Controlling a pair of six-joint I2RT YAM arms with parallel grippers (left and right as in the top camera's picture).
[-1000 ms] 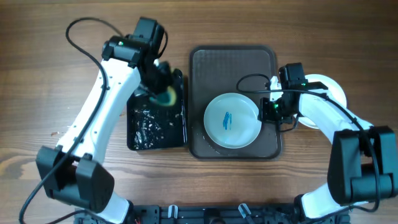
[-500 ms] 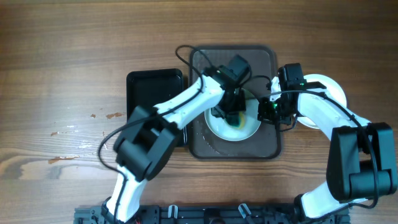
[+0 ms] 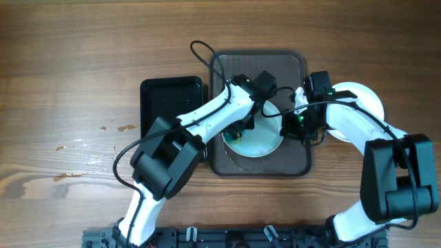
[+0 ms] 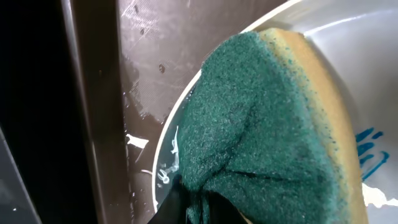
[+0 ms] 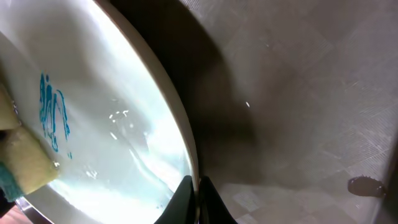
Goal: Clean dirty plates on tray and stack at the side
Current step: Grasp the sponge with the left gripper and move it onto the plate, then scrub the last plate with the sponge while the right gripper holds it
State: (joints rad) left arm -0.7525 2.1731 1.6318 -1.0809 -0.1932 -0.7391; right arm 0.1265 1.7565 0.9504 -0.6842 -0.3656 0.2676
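Observation:
A white plate [image 3: 260, 141] lies on the brown-grey tray [image 3: 227, 69]. Its blue smear [image 5: 53, 115] shows in the right wrist view. My left gripper [image 3: 247, 125] is shut on a green and yellow sponge [image 4: 273, 124] and presses it on the plate's left part [image 4: 373, 62]. My right gripper [image 3: 288, 124] is shut on the plate's right rim [image 5: 180, 143]. Another white plate [image 3: 368, 100] lies on the table right of the tray, partly hidden by the right arm.
A smaller glossy black tray [image 3: 172, 93] lies left of the brown-grey tray, partly under the left arm. Cables loop over the tray's top edge. The wooden table [image 3: 69, 83] extends to the left.
The left arm has carried the sponge from the black tray to the plate, then slid it towards the plate's left side. The right gripper has kept hold of the rim.

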